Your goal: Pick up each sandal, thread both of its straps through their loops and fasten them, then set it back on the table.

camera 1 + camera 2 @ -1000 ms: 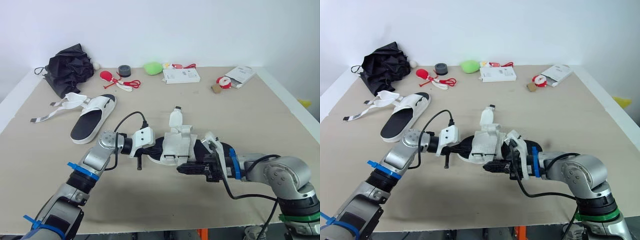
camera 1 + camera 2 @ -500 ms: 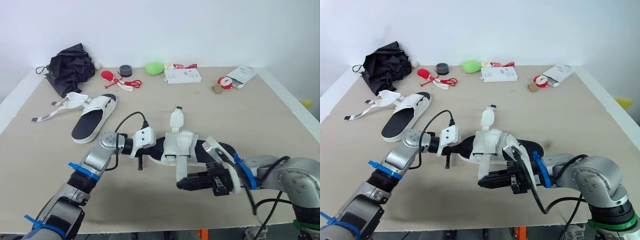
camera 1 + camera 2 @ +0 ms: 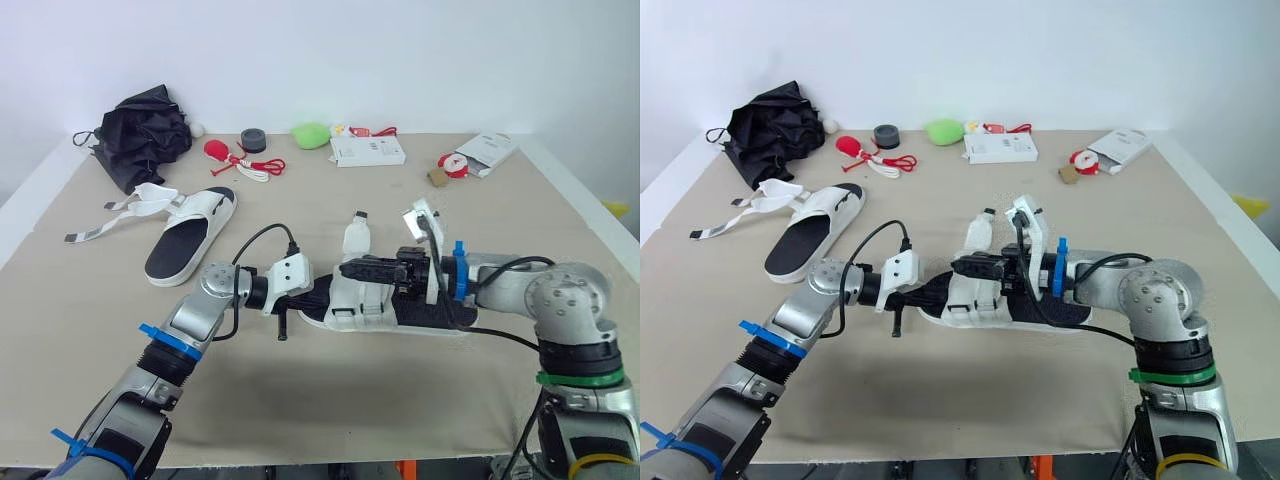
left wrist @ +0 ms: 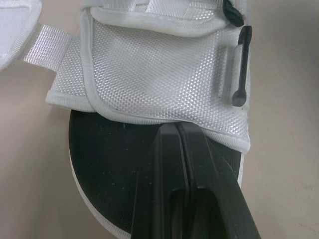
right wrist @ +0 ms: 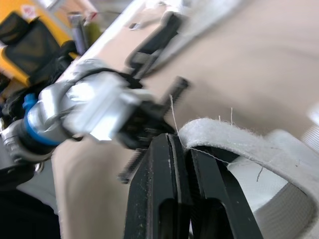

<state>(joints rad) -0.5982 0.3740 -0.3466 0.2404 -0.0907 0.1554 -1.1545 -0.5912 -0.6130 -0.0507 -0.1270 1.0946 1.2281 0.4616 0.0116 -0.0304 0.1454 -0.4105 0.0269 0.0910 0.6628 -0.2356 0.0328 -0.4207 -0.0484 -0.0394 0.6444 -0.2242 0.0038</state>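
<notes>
While both grippers are on it, sandal (image 3: 360,300): mid-table, toward the front edge, sole down.
left gripper (image 4: 177,128): fingers closed, tips on black footbed.
right gripper (image 5: 180,142): fingers pinching strap (image 5: 234,144).
risk: thin pinch slips and the strap springs free; sandal skids under weak left hold.

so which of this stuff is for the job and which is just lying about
job: near sandal, far sandal
lying about: black fabric bundle, tape roll, green lump, white box, open carton
</notes>
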